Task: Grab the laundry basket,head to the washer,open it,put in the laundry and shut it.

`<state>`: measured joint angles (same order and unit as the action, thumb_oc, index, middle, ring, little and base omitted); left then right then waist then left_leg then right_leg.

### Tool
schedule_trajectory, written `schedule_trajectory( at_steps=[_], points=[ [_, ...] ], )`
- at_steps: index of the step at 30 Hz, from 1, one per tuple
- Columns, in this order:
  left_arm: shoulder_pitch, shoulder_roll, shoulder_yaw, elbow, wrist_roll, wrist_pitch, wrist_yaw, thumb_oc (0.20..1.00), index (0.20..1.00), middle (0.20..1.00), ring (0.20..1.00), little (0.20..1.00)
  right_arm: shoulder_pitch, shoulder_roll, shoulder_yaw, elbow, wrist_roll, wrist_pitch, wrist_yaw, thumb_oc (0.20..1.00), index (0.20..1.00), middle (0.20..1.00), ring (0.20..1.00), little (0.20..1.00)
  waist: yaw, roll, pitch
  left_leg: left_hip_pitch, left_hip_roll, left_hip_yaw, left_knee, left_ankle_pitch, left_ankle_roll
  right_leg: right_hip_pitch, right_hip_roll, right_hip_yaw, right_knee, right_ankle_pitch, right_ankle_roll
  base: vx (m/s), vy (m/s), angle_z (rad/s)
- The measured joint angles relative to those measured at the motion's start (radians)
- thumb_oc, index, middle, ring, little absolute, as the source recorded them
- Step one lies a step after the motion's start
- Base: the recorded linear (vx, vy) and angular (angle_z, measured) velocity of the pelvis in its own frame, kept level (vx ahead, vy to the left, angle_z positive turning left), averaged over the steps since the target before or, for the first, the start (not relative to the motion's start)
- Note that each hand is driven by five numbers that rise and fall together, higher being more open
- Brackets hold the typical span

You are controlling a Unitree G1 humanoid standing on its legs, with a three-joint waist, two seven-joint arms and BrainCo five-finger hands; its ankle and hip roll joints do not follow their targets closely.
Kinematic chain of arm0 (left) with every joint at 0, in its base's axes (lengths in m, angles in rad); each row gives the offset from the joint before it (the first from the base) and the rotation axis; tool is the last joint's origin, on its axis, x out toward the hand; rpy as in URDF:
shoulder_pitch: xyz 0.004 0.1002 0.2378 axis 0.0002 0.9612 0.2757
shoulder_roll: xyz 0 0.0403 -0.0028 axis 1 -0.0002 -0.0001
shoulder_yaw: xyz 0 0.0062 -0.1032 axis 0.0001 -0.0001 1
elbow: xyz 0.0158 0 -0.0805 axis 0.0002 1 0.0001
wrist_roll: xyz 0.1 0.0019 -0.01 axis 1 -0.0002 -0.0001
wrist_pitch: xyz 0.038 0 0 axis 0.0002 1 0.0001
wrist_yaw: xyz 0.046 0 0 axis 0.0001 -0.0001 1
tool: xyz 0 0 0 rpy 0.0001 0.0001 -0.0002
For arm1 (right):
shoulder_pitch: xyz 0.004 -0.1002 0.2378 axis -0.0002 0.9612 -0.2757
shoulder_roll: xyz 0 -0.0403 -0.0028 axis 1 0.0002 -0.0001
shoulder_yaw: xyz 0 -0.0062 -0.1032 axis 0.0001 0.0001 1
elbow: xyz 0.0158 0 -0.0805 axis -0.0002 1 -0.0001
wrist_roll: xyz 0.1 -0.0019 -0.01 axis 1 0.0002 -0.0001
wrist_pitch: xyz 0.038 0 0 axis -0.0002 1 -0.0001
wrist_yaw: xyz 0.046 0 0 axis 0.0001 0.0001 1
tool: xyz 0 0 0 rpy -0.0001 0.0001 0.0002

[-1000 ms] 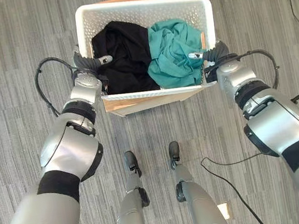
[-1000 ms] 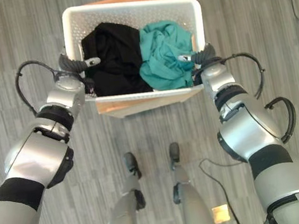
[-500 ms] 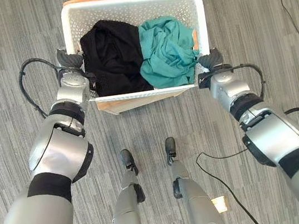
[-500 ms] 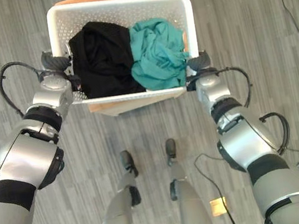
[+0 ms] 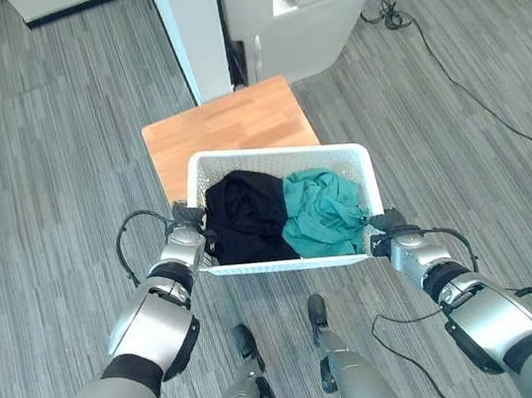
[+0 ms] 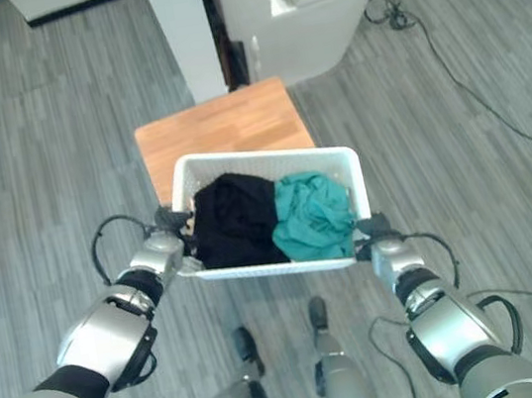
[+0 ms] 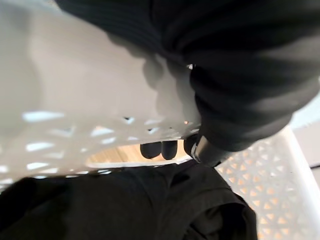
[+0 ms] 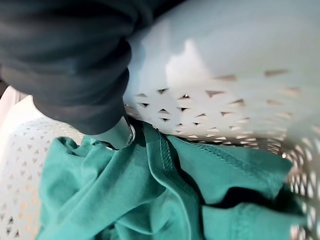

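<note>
The white toilet stands at the far side of the floor, and just in front of it is the wooden stand [image 5: 226, 135]. The laundry basket [image 5: 294, 255] is up in both hands, its far rim over the stand's near edge and its near rim toward the robot. Inside, the black garment [image 5: 245, 224] fills the left half and the teal garment [image 5: 324, 215] the right, the two touching in the middle.

The left hand [image 5: 189, 232] is hooked over the basket's left wall, dark fingertips [image 7: 159, 149] curled through the handle slot. The right hand [image 5: 391, 230] clamps the right wall, thumb inside against the teal cloth (the fingers themselves sit behind the wall).

Carry phase, I'd say. To do it well: keep both grips level so the load doesn't slide, and steer round the stand toward the washer.
</note>
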<state>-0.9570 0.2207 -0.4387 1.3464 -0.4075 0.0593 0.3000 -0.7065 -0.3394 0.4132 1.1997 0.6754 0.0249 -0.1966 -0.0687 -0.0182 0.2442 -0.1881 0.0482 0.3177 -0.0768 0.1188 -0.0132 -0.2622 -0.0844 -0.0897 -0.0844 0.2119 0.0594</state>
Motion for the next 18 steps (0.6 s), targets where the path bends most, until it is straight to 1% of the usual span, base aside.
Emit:
schedule_trajectory(
  at_steps=[3, 6, 7, 9, 10, 11, 12, 13, 14, 15, 16, 17, 18],
  points=[
    [0.081, -0.019, 0.006, -0.036, 0.021, -0.012, -0.012, 0.200, 0.200, 0.200, 0.200, 0.200, 0.084, 0.008, -0.034, -0.002, 0.006, 0.000, 0.009, 0.200, 0.200, 0.200, 0.200, 0.200, 0.000, 0.014, -0.015, 0.078, 0.008, -0.001, -0.013, -0.007, -0.004, 0.073, 0.009, -0.002, 0.000, -0.019, 0.001, 0.06, -0.047, -0.02],
    [0.199, -0.037, 0.005, -0.045, 0.051, -0.011, -0.040, 0.200, 0.200, 0.200, 0.200, 0.200, 0.223, 0.038, -0.036, -0.004, -0.007, 0.000, 0.025, 0.200, 0.200, 0.200, 0.200, 0.200, -0.003, 0.037, -0.072, 0.142, 0.017, -0.002, -0.014, -0.026, -0.012, 0.137, 0.016, -0.001, 0.000, -0.045, -0.005, 0.11, -0.051, -0.03],
    [0.265, -0.041, 0.005, -0.065, 0.067, -0.010, -0.050, 0.200, 0.200, 0.200, 0.200, 0.200, 0.286, 0.049, -0.036, -0.007, -0.025, 0.000, 0.029, 0.200, 0.200, 0.200, 0.200, 0.200, -0.005, 0.046, -0.086, 0.182, 0.017, -0.001, -0.014, -0.036, -0.017, 0.173, 0.022, 0.003, 0.000, -0.053, -0.003, 0.07, -0.023, -0.10],
    [0.317, -0.043, 0.005, -0.049, 0.079, 0.006, -0.062, 0.200, 0.200, 0.200, 0.200, 0.200, 0.335, 0.062, -0.035, -0.002, -0.068, 0.005, 0.047, 0.200, 0.200, 0.200, 0.200, 0.200, 0.001, 0.038, -0.105, 0.210, 0.009, -0.012, -0.014, -0.057, -0.029, 0.191, 0.030, 0.029, 0.000, -0.064, -0.001, 0.05, -0.032, -0.27],
    [0.321, -0.043, 0.005, -0.028, 0.084, 0.011, -0.070, 0.200, 0.200, 0.200, 0.200, 0.200, 0.337, 0.069, -0.035, 0.000, -0.081, 0.019, 0.048, 0.200, 0.200, 0.200, 0.200, 0.200, -0.001, 0.028, -0.114, 0.209, 0.008, -0.031, -0.013, -0.060, -0.026, 0.187, 0.028, 0.033, 0.000, -0.063, -0.001, 0.06, -0.035, -0.28],
    [0.325, -0.040, 0.015, -0.025, 0.091, 0.010, -0.079, 0.200, 0.200, 0.200, 0.200, 0.200, 0.336, 0.076, -0.037, 0.017, -0.093, 0.019, 0.054, 0.200, 0.200, 0.200, 0.200, 0.200, -0.003, 0.009, -0.117, 0.203, -0.004, -0.067, 0.010, -0.069, -0.057, 0.177, 0.035, 0.053, 0.007, -0.064, -0.004, 0.06, -0.024, -0.44],
    [0.343, -0.028, 0.035, -0.024, 0.095, 0.008, -0.086, 0.200, 0.200, 0.200, 0.200, 0.200, 0.328, 0.097, -0.038, 0.045, -0.099, 0.020, 0.066, 0.200, 0.200, 0.200, 0.200, 0.200, 0.016, -0.022, -0.115, 0.195, -0.015, -0.153, 0.079, -0.088, -0.057, 0.164, 0.034, 0.089, 0.033, -0.075, -0.012, 0.04, -0.009, -0.86],
    [0.358, -0.020, 0.024, 0.001, 0.096, 0.009, -0.092, 0.200, 0.200, 0.200, 0.200, 0.200, 0.325, 0.118, -0.038, 0.076, -0.115, 0.020, 0.072, 0.200, 0.200, 0.200, 0.200, 0.200, 0.043, -0.058, -0.129, 0.196, -0.042, -0.323, 0.135, -0.125, -0.017, 0.160, 0.032, 0.145, 0.055, -0.084, -0.018, 0.06, 0.025, -1.41],
    [0.369, -0.027, 0.023, 0.035, 0.096, 0.011, -0.107, 0.200, 0.200, 0.200, 0.200, 0.200, 0.319, 0.123, -0.037, 0.107, -0.140, 0.025, 0.081, 0.200, 0.200, 0.200, 0.200, 0.200, 0.064, -0.072, -0.149, 0.215, -0.072, -0.460, 0.152, -0.165, 0.019, 0.161, 0.034, 0.197, 0.063, -0.077, -0.018, 0.06, 0.073, -1.36],
    [0.370, -0.042, 0.027, 0.053, 0.098, 0.010, -0.115, 0.200, 0.200, 0.200, 0.200, 0.200, 0.316, 0.116, -0.037, 0.118, -0.154, 0.029, 0.085, 0.200, 0.200, 0.200, 0.200, 0.200, 0.056, -0.060, -0.162, 0.230, -0.067, -0.483, 0.143, -0.183, 0.009, 0.166, 0.046, 0.207, 0.060, -0.072, -0.015, 0.06, 0.072, -0.96],
    [0.370, -0.060, 0.039, 0.059, 0.105, 0.006, -0.119, 0.200, 0.200, 0.200, 0.200, 0.200, 0.315, 0.106, -0.038, 0.137, -0.180, 0.027, 0.092, 0.200, 0.200, 0.200, 0.200, 0.200, 0.032, -0.048, -0.173, 0.245, -0.056, -0.482, 0.143, -0.219, -0.013, 0.173, 0.057, 0.213, 0.058, -0.067, -0.007, 0.07, 0.098, -0.47],
    [0.369, -0.067, 0.042, 0.069, 0.111, 0.003, -0.119, 0.200, 0.200, 0.200, 0.200, 0.200, 0.314, 0.107, -0.039, 0.149, -0.188, 0.027, 0.093, 0.200, 0.200, 0.200, 0.200, 0.200, 0.027, -0.058, -0.174, 0.258, -0.063, -0.471, 0.142, -0.214, -0.018, 0.181, 0.051, 0.230, 0.057, -0.061, 0.002, 0.05, 0.057, -0.40],
    [0.371, -0.074, 0.042, 0.081, 0.120, 0.008, -0.122, 0.200, 0.200, 0.200, 0.200, 0.200, 0.318, 0.105, -0.039, 0.151, -0.213, 0.031, 0.096, 0.200, 0.200, 0.200, 0.200, 0.200, 0.018, -0.070, -0.183, 0.272, -0.070, -0.441, 0.141, -0.213, -0.012, 0.188, 0.046, 0.235, 0.053, -0.057, 0.008, 0.07, 0.092, -0.56]
  ],
)
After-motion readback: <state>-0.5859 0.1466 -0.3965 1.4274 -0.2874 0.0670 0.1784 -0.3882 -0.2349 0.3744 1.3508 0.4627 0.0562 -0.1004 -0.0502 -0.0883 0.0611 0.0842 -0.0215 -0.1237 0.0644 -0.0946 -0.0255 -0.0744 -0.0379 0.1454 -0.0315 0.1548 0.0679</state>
